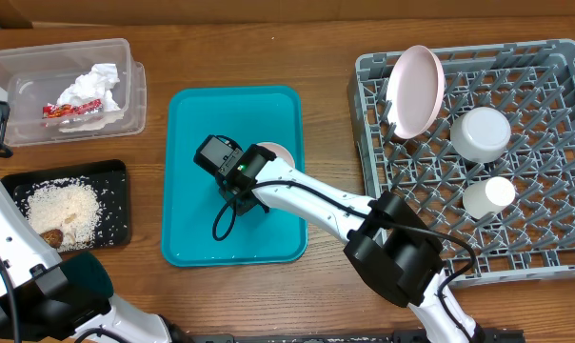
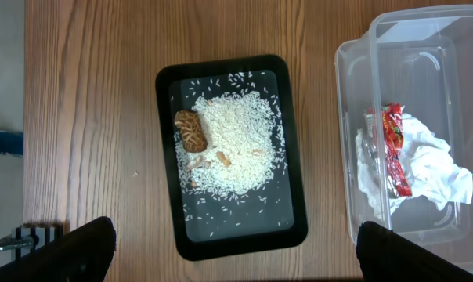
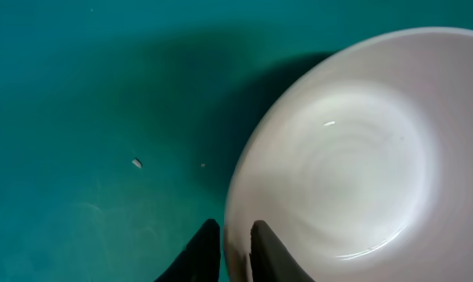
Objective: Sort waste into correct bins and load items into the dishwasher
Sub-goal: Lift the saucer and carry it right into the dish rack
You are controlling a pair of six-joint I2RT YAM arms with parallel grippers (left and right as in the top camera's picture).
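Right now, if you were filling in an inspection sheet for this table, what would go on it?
Surface: wooden table, holding a teal tray.
Job's things: napkin and wrapper in the clear tub; rice and brown lump in the black tray; pink plate, bowl and cup in the grey rack; small pink dish on the teal tray.
Clutter: small white crumbs on the teal tray.
Grippers: left gripper open wide above the black tray; right gripper pinching the small pink dish by its rim.
Cables: black cable looping from the right arm over the teal tray.
Surroundings: grey floor, a blue object and a clamp past the table's edge.
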